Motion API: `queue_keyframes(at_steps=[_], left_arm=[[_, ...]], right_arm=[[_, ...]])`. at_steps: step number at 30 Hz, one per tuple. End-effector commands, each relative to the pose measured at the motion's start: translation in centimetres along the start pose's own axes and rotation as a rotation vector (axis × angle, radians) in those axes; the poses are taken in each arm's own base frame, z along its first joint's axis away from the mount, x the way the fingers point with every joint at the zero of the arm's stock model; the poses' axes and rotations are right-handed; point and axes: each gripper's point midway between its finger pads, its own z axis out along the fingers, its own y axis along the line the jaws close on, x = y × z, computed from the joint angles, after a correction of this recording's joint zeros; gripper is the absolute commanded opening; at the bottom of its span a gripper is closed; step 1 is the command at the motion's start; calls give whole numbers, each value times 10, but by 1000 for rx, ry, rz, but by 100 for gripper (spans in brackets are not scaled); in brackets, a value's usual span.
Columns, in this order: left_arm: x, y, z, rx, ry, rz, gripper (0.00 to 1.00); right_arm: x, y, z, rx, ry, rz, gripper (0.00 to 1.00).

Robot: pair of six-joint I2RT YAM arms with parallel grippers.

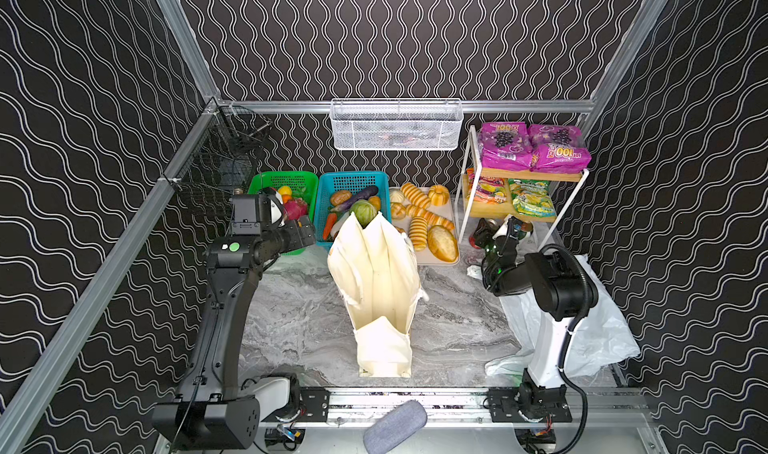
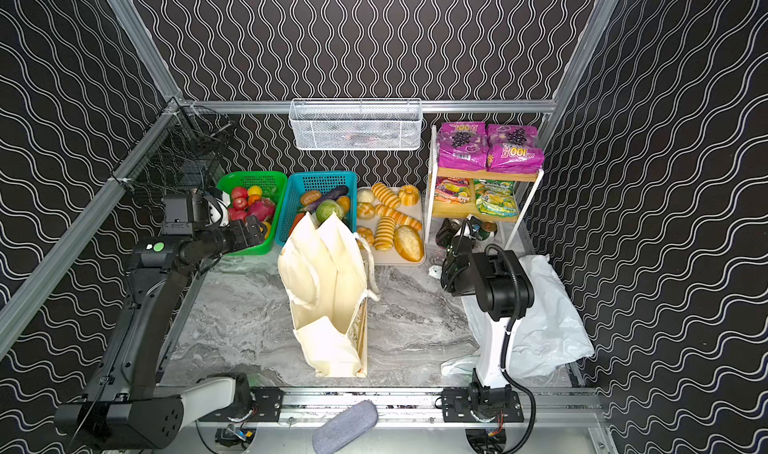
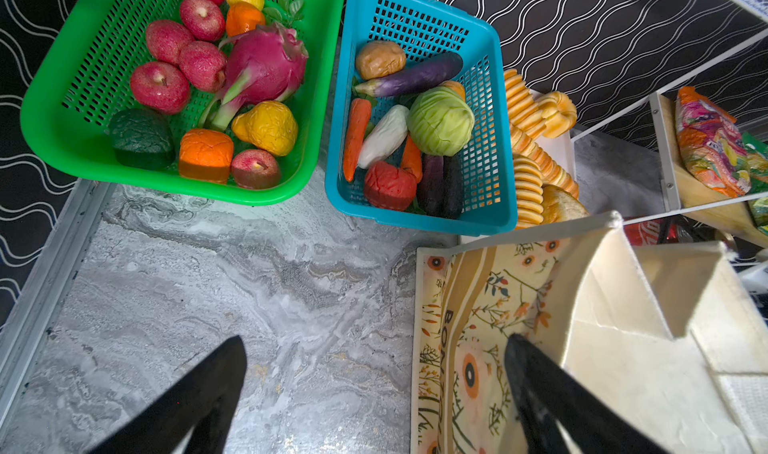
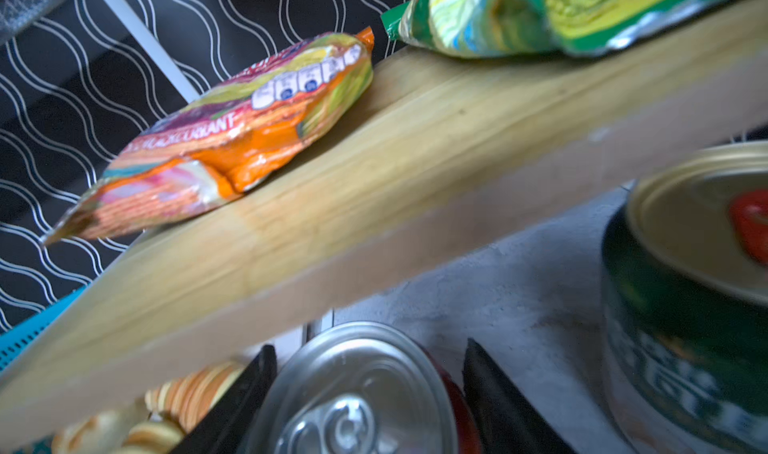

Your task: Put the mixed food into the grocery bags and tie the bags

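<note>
Near right: thin white crinkly plastic carrier bag (image 1: 602, 327) lies flat on the grey marble counter (image 1: 299, 319), under the right arm's base. It's slack, nothing seen in it.

Middle: cream canvas tote with flower print (image 1: 382, 273) stands upright, mouth open upward. Contents can't be seen.

Left claw (image 3: 376, 339) hovers over bare counter just left of the tote. Fingers are spread wide and hold nothing. Just beyond it is the blue plastic mesh basket (image 3: 415, 222), with the green cabbage (image 3: 440, 121) and white radish (image 3: 382, 136) lying loose inside.

Far right, the key relation: the red drink can with silver lid (image 4: 361, 389) stands upright on the counter, long axis vertical and lid up. It sits right between the two fingers of the right claw (image 4: 370, 346). The fingers stand apart, one on each side of the can. Can't tell if the pads press it yet.

The right arm is clearly the nearer one; the left is well apart. A green tin with gold lid (image 4: 685, 306) stands near the can.

The wooden lower shelf of the white wire rack (image 4: 415, 161) overhangs just beyond and above the can. So the can likely has to come back toward the near side before going up.

The orange-red snack packet (image 4: 232, 140) lies on that shelf. The purple grape-print packets (image 1: 534, 146) are on the top shelf, farthest back.
</note>
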Motion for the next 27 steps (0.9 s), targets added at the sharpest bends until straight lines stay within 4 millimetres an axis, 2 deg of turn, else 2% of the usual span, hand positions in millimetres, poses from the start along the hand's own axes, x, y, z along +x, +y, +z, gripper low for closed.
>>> queue_keyframes(at_steps=[1,5,11,13,21,27], left_arm=[[-1,-1,-1,8,-11,-6,99],[-1,-1,-3,6,-14,0,99],[1,-2,-5,15,-19,4,99],[2,-2,-6,14,-17,9,99],[5,-3,-9,23,-18,16,99],[4,-4,-11,27,-23,26,99]], right_arm=[[-9,8,-10,-14,-1,-28,58],[-4,7,-27,19,85,-32,58],[27,0,-52,91,294,-57,61],[31,-2,-60,96,323,-73,62],[57,-4,-69,121,529,-152,76],[66,3,-72,105,653,-165,76]])
